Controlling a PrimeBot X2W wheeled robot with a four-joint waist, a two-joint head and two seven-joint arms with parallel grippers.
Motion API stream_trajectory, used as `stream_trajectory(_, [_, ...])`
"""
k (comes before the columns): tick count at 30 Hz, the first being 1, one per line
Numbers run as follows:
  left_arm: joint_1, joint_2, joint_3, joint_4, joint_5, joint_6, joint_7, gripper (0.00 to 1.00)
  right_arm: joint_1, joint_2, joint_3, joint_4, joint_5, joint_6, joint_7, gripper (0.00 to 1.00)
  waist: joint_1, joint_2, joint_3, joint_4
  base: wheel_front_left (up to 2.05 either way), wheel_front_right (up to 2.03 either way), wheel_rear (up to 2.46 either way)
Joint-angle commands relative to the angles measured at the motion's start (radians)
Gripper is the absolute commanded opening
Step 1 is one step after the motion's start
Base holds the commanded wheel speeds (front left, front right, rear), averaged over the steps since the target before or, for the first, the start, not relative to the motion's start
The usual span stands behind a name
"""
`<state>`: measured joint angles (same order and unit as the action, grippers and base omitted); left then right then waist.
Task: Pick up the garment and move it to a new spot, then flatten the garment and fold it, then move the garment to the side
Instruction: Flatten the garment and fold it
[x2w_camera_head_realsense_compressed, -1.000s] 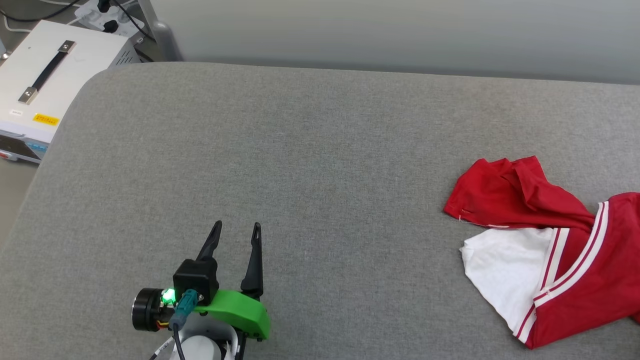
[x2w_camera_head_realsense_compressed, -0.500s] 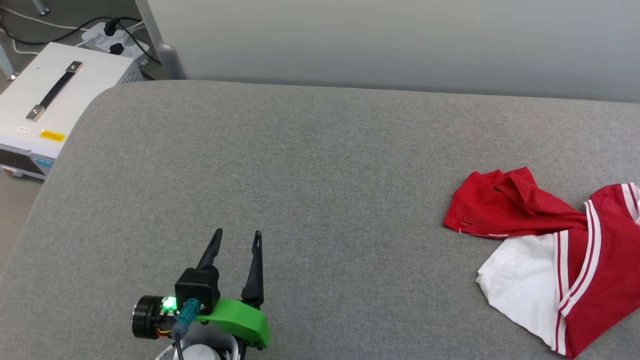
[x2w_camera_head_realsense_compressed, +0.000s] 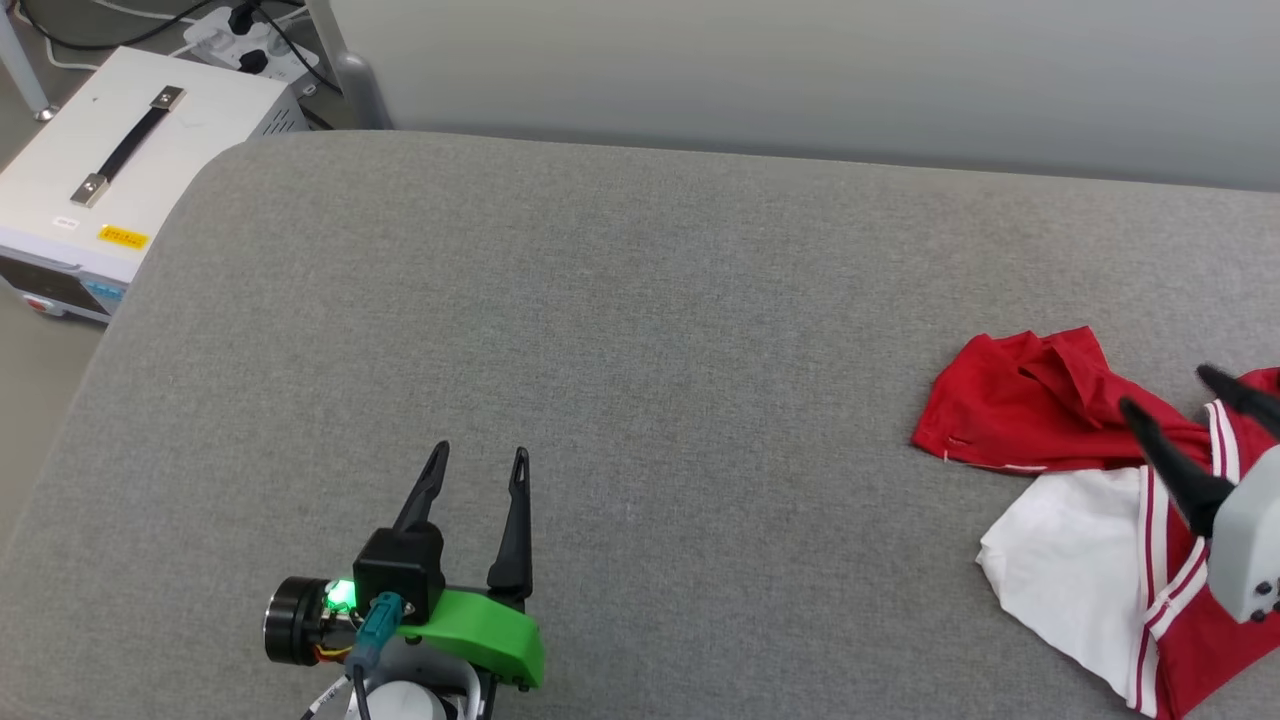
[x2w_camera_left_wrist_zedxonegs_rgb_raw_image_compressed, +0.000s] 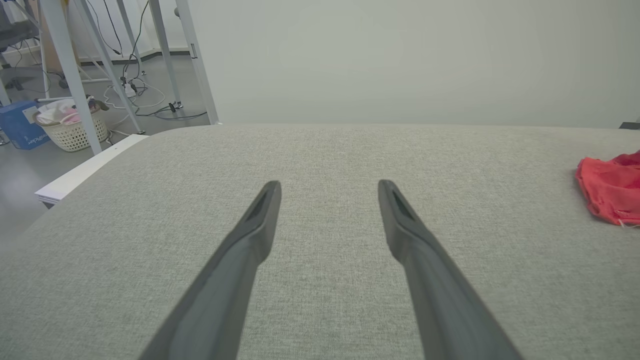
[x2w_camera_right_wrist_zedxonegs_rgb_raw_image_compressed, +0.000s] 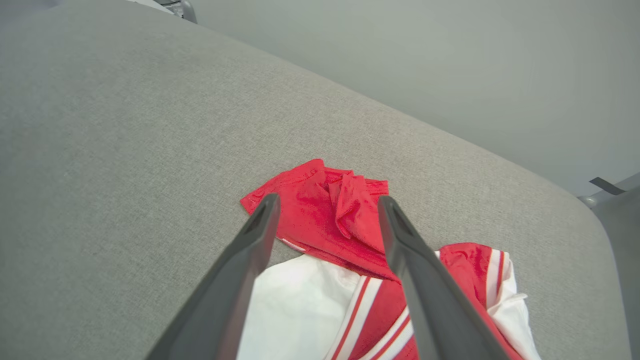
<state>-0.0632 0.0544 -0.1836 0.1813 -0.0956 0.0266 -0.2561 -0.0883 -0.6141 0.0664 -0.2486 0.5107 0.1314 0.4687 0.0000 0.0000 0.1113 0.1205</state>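
Garment (x2w_camera_head_realsense_compressed: 1030, 430): crumpled on grey pad (x2w_camera_head_realsense_compressed: 640, 300), right side of head view, partly cut by frame edge. Red panel bunched toward far side; white sleeve (x2w_camera_head_realsense_compressed: 1070, 570) with striped trim nearer robot.
Right gripper (x2w_camera_head_realsense_compressed: 1165, 387): over garment, fingers spread wide, nothing between them. In wrist view, tips frame red bunched fold. Contact with cloth: none.
Left gripper (x2w_camera_head_realsense_compressed: 480, 452): lower left, over bare pad, fingers spread, empty, well apart from garment.
White box (x2w_camera_head_realsense_compressed: 100, 190) with black handle: beyond pad's far left corner.

The right pincer (x2w_camera_head_realsense_compressed: 1165, 388) (fingers spread) hangs over the crumpled garment (x2w_camera_head_realsense_compressed: 1010, 420).
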Motion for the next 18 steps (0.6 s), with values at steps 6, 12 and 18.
stream_trajectory(6, [-0.030,-0.004,0.006,-0.035,0.016,0.016,-0.006,1.00,-0.045,-0.080,0.147,0.050,0.139,-0.001,0.275,1.00,0.0000,0.0000,0.043,0.027,0.00,0.00,0.00])
stream_trajectory(12, [-0.053,-0.004,-0.002,-0.057,0.011,0.024,-0.006,1.00,-0.090,-0.076,0.289,0.182,0.183,-0.001,0.337,1.00,0.0000,0.0000,0.080,0.054,0.00,0.00,0.00])
stream_trajectory(18, [-0.075,-0.004,-0.015,-0.063,-0.001,0.034,-0.006,1.00,-0.139,-0.044,0.384,0.340,0.163,-0.001,0.284,1.00,0.0000,0.0000,0.121,0.076,0.00,0.00,0.00])
